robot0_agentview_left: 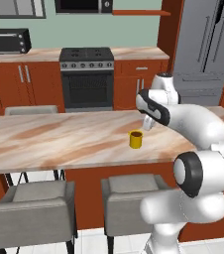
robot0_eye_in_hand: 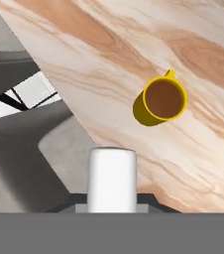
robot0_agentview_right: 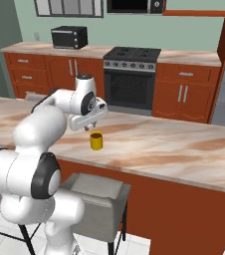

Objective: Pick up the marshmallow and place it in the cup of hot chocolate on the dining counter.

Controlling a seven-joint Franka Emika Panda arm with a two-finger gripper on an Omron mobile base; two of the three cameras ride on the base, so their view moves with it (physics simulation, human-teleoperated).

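Observation:
The white marshmallow [robot0_eye_in_hand: 111, 178] stands blocky at the bottom of the hand view, and my gripper [robot0_eye_in_hand: 111, 207] is shut on it. The yellow cup of hot chocolate [robot0_eye_in_hand: 164, 99] sits on the marble dining counter [robot0_eye_in_hand: 109, 74], up and to the right of the marshmallow, its brown inside showing. In the left base view my gripper [robot0_agentview_left: 146, 123] hangs just above and to the right of the cup [robot0_agentview_left: 136, 139]. From the right base view the gripper [robot0_agentview_right: 91, 127] is just above and slightly left of the cup [robot0_agentview_right: 96, 141]. The marshmallow is too small to make out in the base views.
Grey stools [robot0_agentview_left: 32, 211] [robot0_agentview_left: 134, 198] stand at the counter's near side, and another [robot0_agentview_left: 30, 109] stands behind it. The counter's near edge [robot0_eye_in_hand: 79, 129] lies close to the marshmallow. A black stove [robot0_agentview_left: 86, 77], a toaster oven [robot0_agentview_left: 9, 40] and a fridge [robot0_agentview_left: 205, 47] line the back wall.

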